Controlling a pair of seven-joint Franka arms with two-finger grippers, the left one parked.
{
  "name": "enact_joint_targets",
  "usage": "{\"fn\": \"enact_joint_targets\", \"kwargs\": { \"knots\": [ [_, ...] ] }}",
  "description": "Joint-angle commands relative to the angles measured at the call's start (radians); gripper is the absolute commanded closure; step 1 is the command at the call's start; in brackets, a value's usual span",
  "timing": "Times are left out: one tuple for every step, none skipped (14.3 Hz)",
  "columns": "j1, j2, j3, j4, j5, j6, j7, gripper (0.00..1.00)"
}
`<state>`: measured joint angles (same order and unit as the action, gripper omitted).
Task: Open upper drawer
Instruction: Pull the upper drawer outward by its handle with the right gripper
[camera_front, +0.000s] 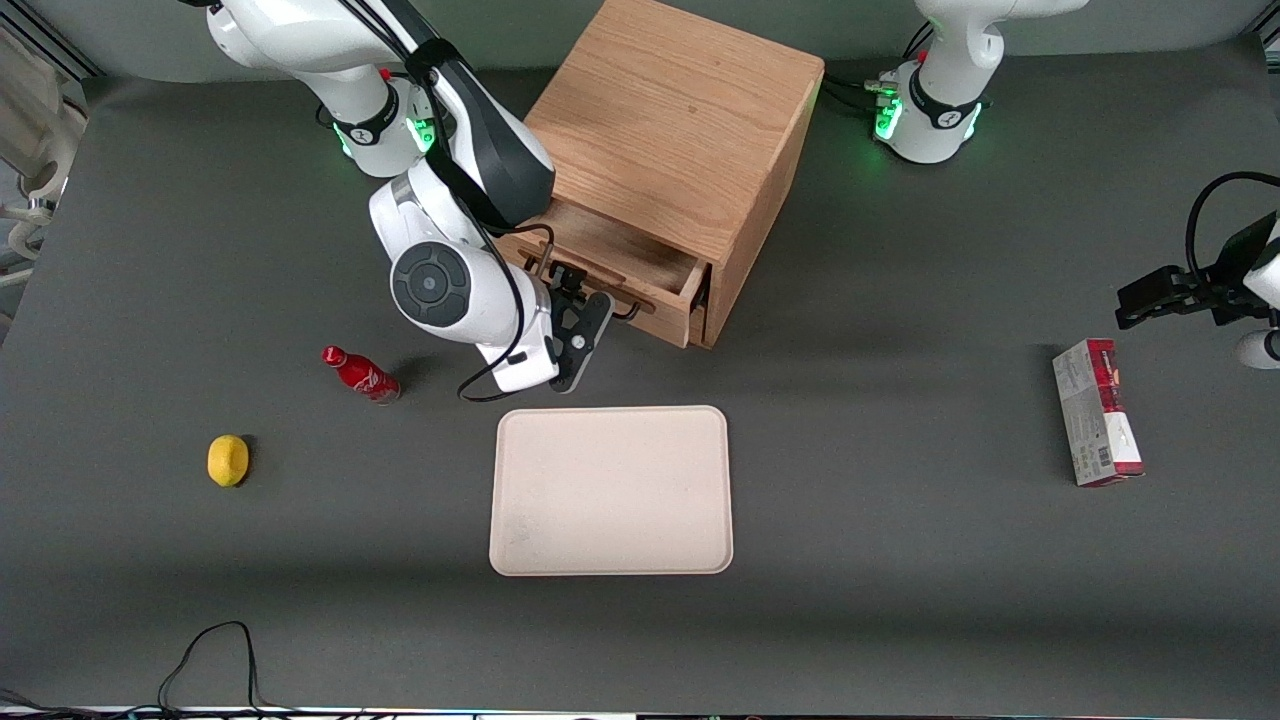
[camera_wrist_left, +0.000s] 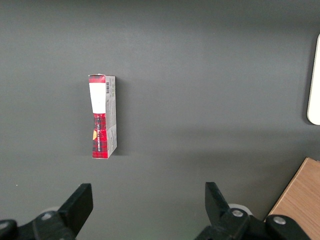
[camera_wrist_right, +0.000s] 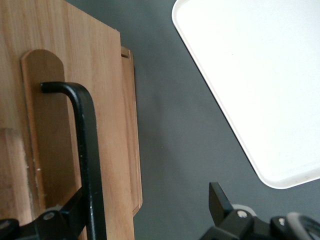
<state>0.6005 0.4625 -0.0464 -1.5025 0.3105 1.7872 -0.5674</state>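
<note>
Upper drawer (camera_front: 640, 268) of the light-oak cube cabinet (camera_front: 680, 130) is seen partly pulled out toward the front camera. Right gripper (camera_front: 585, 318) is parked at its black wire bar handle (camera_wrist_right: 89, 150), fingers spread, bar running crosswise between them; pull axis is set perpendicular to it

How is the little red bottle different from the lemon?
The red bottle is long and thin with a narrow neck; the lemon is short and rounded. The bottle is shiny red with white markings; the lemon is plain yellow. The bottle lies nearer the gripper at the upper drawer; the lemon sits nearer the front camera. Both are small and rest on the dark table toward the working arm's end.
</note>
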Motion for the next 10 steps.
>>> {"fn": "enact_joint_targets", "kwargs": {
  "knots": [
    [-0.019, 0.013, -0.001, 0.002, 0.027, 0.029, -0.032, 0.00],
    [-0.019, 0.018, -0.001, 0.004, 0.027, 0.037, -0.034, 0.00],
    [-0.025, 0.021, -0.001, 0.005, 0.028, 0.041, -0.032, 0.00],
    [-0.028, 0.025, -0.001, 0.013, 0.036, 0.044, -0.034, 0.00],
    [-0.034, 0.033, -0.001, 0.019, 0.053, 0.044, -0.035, 0.00],
    [-0.044, 0.034, -0.001, 0.024, 0.058, 0.044, -0.035, 0.00],
    [-0.044, 0.039, -0.001, 0.025, 0.058, 0.046, -0.035, 0.00],
    [-0.044, 0.041, -0.001, 0.025, 0.058, 0.046, -0.034, 0.00],
    [-0.050, 0.041, -0.001, 0.025, 0.059, 0.046, -0.035, 0.00],
    [-0.059, 0.042, -0.001, 0.025, 0.059, 0.046, -0.034, 0.00]
  ]
}}
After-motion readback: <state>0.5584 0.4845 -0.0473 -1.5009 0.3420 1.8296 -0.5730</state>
